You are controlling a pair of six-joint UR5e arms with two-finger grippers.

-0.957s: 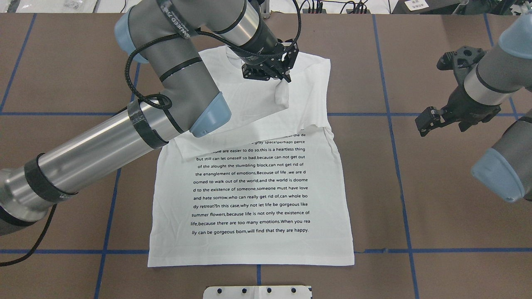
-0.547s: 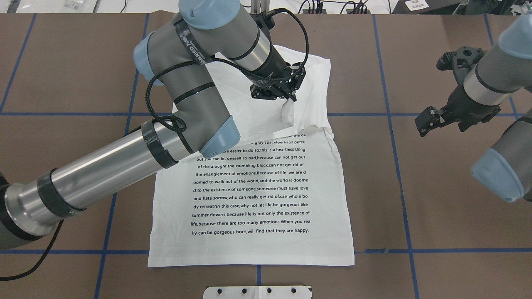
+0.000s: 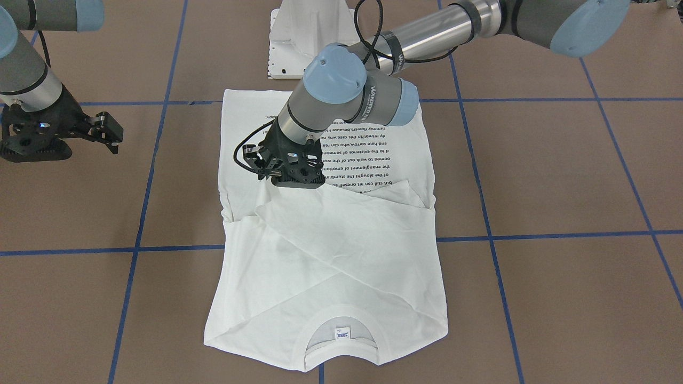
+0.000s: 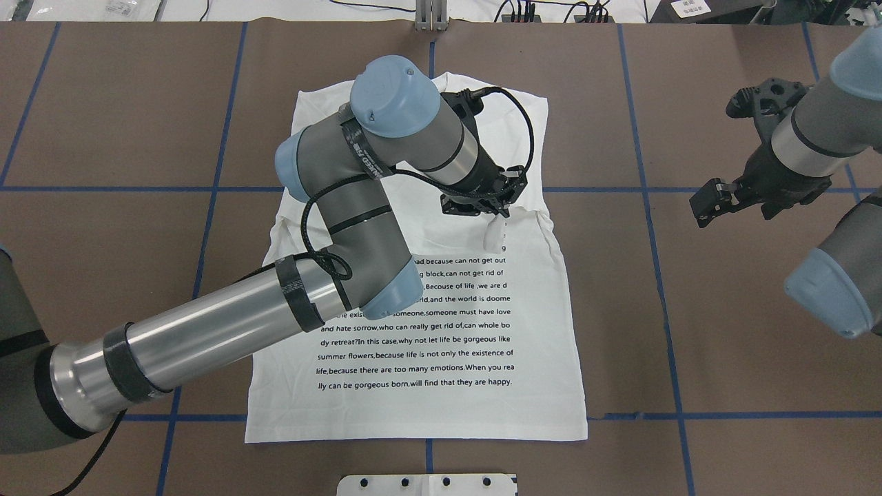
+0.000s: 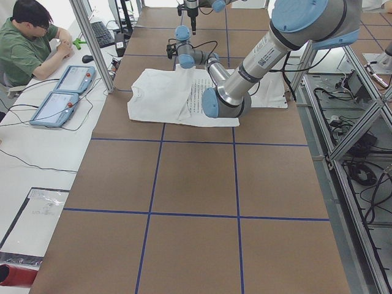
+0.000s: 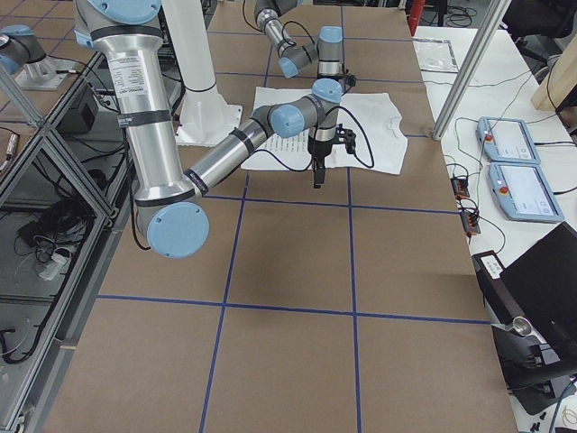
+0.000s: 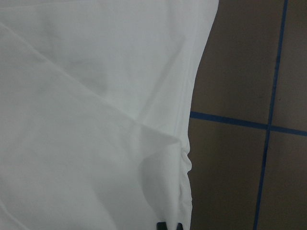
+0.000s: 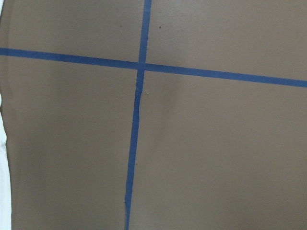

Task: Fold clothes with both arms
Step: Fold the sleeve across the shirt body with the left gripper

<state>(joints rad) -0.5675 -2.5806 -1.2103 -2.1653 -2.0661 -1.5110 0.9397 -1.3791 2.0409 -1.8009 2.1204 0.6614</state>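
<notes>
The white long-sleeved T-shirt point(image 4: 413, 344) lies flat on the brown table, its black text block point(image 4: 417, 324) facing up and its hem toward the robot. Its ribbed collar point(image 3: 341, 314) and neck label point(image 3: 341, 333) are at the far end. Both sleeves are folded across the chest. My left gripper point(image 4: 493, 219) is shut on a sleeve cuff point(image 4: 494, 238) and holds it just above the top lines of text; it also shows in the front-facing view point(image 3: 273, 178). My right gripper point(image 4: 704, 204) hovers open and empty over bare table, right of the shirt.
The white pedestal base point(image 4: 427, 484) stands just beyond the shirt's hem. Blue tape lines point(image 4: 648, 207) cross the table. An operator point(image 5: 30, 37) sits at a side desk with two teach pendants point(image 5: 61, 92). Cables lie along the table's far edge.
My left gripper has carried the sleeve cuff from near the collar toward the robot and a little right, to the top of the text block. The right arm has barely moved.
</notes>
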